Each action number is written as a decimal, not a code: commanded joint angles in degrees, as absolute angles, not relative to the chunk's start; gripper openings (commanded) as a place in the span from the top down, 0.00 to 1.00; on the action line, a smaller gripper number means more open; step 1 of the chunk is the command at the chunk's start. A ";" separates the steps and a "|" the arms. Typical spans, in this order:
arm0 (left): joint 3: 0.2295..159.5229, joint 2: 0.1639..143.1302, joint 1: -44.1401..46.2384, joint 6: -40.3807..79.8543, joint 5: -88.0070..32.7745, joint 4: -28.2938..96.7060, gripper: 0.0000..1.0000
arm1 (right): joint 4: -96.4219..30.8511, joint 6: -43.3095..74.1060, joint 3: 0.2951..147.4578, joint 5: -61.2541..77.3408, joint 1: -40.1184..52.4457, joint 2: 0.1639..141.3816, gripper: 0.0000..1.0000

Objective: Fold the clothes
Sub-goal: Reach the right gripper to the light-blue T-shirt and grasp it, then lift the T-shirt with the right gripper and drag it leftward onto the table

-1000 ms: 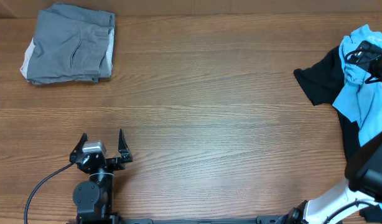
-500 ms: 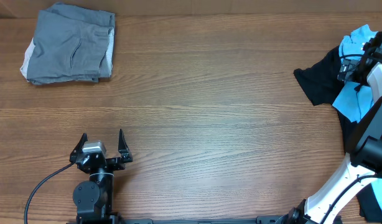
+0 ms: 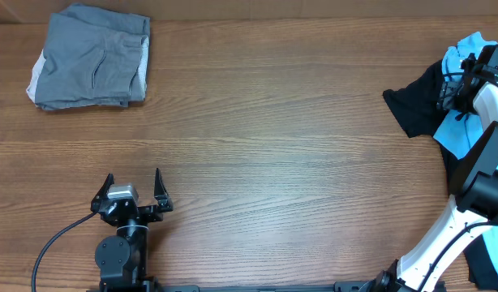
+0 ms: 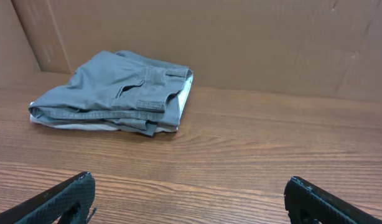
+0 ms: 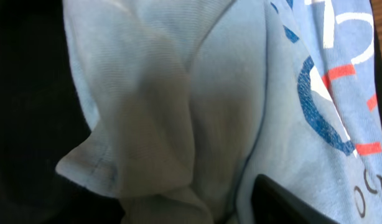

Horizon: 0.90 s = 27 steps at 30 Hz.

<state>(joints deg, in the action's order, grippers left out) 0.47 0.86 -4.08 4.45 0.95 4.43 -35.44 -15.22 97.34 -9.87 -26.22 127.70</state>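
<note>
The right gripper [image 3: 458,85] is pressed into the crumpled light blue T-shirt [image 3: 458,134], which lies directly under its fingers and partly over the black T-shirt [image 3: 411,109]. Whether its jaws have pinched cloth cannot be determined. The left gripper [image 3: 134,177] is spread wide, holds nothing, and is well apart from both shirts.

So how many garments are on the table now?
3: a folded grey garment at the far left corner, and a black T-shirt and a light blue T-shirt heaped together at the right edge. More may be hidden in that heap.
</note>
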 commanded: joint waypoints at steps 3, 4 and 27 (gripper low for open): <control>0.27 0.25 -3.73 4.05 1.48 4.29 0.00 | -34.79 -11.64 98.76 -9.41 -26.09 127.96 0.50; 0.27 0.25 -3.73 4.05 1.48 4.29 0.00 | -34.61 -10.24 98.78 -9.39 -26.11 127.94 0.53; 0.27 0.25 -3.73 4.05 1.48 4.29 0.00 | -37.69 2.09 102.04 -8.88 -25.23 119.55 0.96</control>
